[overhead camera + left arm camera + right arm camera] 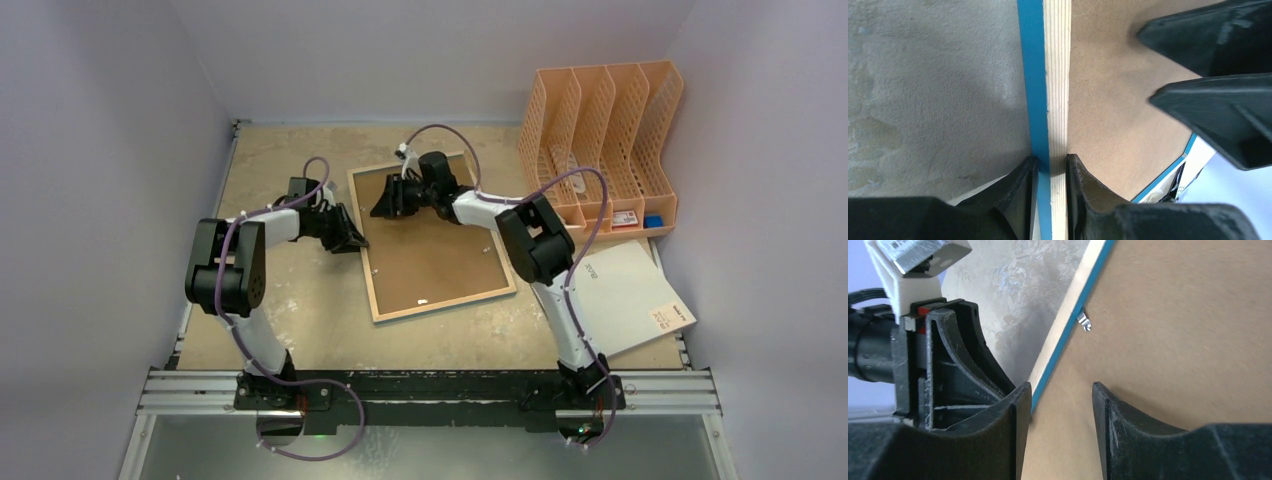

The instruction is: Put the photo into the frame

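left pincer [1050, 165] is clenched on the left rail of the frame [1055, 75], which lies back up on the desk [923, 100], brown backing board [1173, 365] showing. right pincer [1060, 390] hangs released over the board just inside that rail, grasping nothing; a metal tab [1084, 322] sits slightly ahead. the photo is not visible.

Pale grained wood frame [1057, 75], matt brown backing board [435, 250].
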`<act>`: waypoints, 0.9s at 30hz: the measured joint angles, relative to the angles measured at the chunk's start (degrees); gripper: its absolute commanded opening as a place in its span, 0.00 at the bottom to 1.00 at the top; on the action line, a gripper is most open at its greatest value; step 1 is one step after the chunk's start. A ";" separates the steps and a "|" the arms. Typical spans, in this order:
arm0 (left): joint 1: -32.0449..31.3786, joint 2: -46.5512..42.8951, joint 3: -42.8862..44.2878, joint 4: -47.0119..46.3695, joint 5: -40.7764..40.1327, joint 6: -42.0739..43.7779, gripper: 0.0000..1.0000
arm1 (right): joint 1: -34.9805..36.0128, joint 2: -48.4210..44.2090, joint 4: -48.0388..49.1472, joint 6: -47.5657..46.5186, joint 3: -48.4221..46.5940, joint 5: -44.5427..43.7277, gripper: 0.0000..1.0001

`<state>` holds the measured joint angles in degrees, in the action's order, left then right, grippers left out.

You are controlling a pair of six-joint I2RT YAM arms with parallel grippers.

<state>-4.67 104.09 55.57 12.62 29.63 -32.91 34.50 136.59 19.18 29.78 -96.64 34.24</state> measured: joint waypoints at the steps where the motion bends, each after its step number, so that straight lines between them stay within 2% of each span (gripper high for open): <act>1: 0.00 -0.02 0.00 0.00 0.00 0.02 0.29 | -0.44 -1.36 -0.07 0.79 1.51 -0.72 0.51; 6: 0.00 -0.04 -0.04 -0.02 -0.04 0.00 0.24 | -1.73 -8.63 0.92 1.81 10.19 -4.33 0.43; 10: 0.00 -0.28 -0.66 -0.90 0.20 -0.39 0.09 | -1.16 -16.44 3.72 4.79 23.39 -6.60 0.35; 13: 0.04 -0.70 -1.84 -2.58 0.55 -1.05 0.00 | 0.46 -21.11 5.35 8.17 31.91 -8.07 0.33; 22: -0.50 -3.76 -8.31 -10.97 -0.17 -5.84 0.00 | 7.87 -31.93 10.14 20.46 45.24 -15.54 0.39; 27: -1.49 -6.84 -14.80 -18.91 -1.22 -11.85 0.00 | 11.65 -34.47 14.34 28.41 51.04 -19.76 0.40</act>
<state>-6.15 97.25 40.77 -6.28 28.40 -44.75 46.15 102.13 33.52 58.19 -45.60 14.48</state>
